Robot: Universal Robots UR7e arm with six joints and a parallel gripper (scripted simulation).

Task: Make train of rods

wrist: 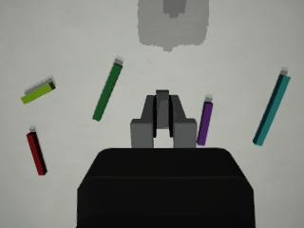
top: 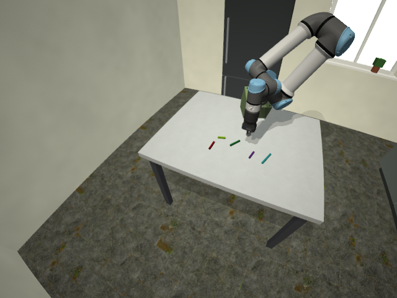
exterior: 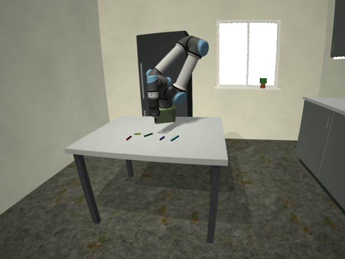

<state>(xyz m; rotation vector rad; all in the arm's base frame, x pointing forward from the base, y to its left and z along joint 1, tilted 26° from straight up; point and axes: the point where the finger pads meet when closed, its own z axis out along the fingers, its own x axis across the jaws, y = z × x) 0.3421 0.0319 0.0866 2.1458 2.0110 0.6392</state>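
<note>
The fingers stand narrow, closed on a short grey rod [wrist: 162, 110] pinched between them, a little above centre in the wrist view. The rod lies flat, crosswise to the fingers' length, its far end showing just past their tips. In the top view the fingers [top: 249, 132] hang clear above the desk [top: 192, 128], right of centre in the upper half of the frame, with their shadow falling just to the right of them on the white surface.

The other five rods lie flat on the desk, all apart from one another. In the wrist view:
- the lime rod [wrist: 38, 91] sits at the upper left, slanted;
- the red rod [wrist: 36, 153] lies below it at the left edge;
- the green rod [wrist: 107, 91] runs steeply just left of the fingers;
- the purple rod [wrist: 205, 123] lies just right of the fingers, nearly upright in the frame;
- the turquoise rod [wrist: 272, 110] stands at the far right, long and tilted.

In the top view, the turquoise rod [top: 266, 158] is the rightmost of the loose row, near the desk's middle, with the purple rod [top: 251, 154] just left of it.
</note>
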